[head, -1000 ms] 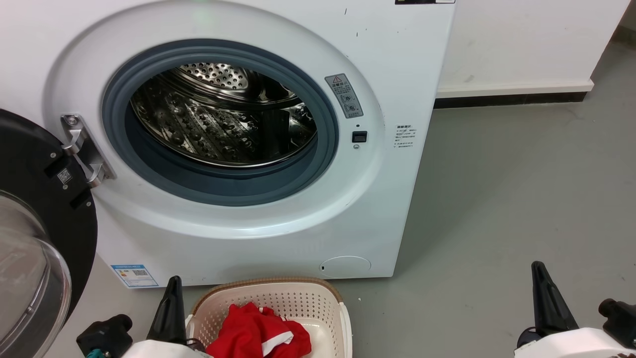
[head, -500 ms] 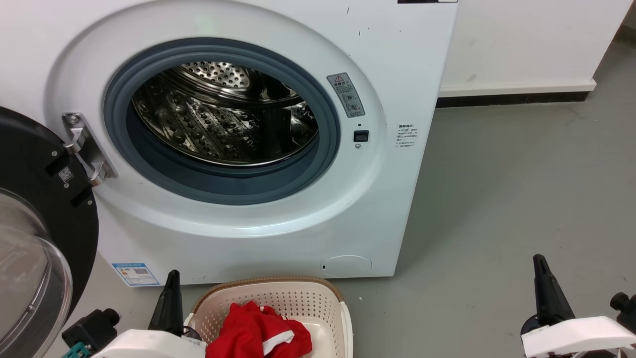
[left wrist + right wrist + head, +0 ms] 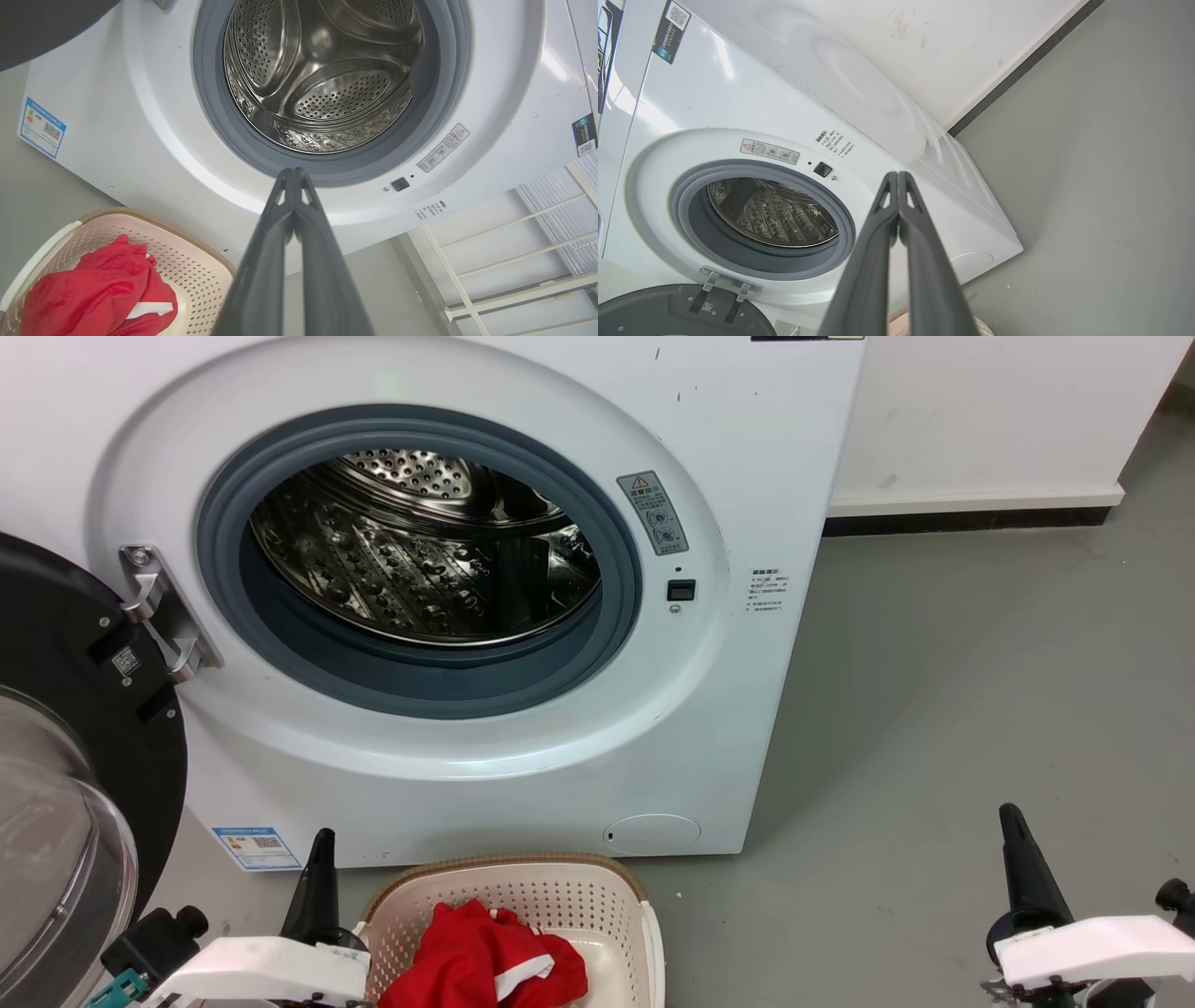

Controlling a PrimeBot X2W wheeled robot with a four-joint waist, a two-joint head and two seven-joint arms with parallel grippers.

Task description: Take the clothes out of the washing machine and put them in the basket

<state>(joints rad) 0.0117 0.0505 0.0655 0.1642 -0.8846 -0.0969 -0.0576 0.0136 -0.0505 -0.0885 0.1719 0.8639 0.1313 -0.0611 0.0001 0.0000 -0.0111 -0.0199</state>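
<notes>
Head view: clothes (image 3: 467, 961) in the basket (image 3: 523, 866) look soft, light; pinch a fold; left gripper (image 3: 323, 842) and right gripper (image 3: 1012, 819) closed, empty.

- grey floor (image 3: 980, 663), smooth and matte, covers right side and near ground; faint scuffs
- small white speck (image 3: 679, 895) on floor, near centre
- white wall (image 3: 980, 411) at far right, a few grey smudges (image 3: 901, 23) on it
- white ledge (image 3: 971, 502) along wall bottom
- black skirting strip (image 3: 962, 521) just under ledge, touching floor
- white bar rack (image 3: 514, 261) in left wrist view, slanted rails, stands on floor
- ribbed pale panel (image 3: 560, 205) behind rack
</notes>
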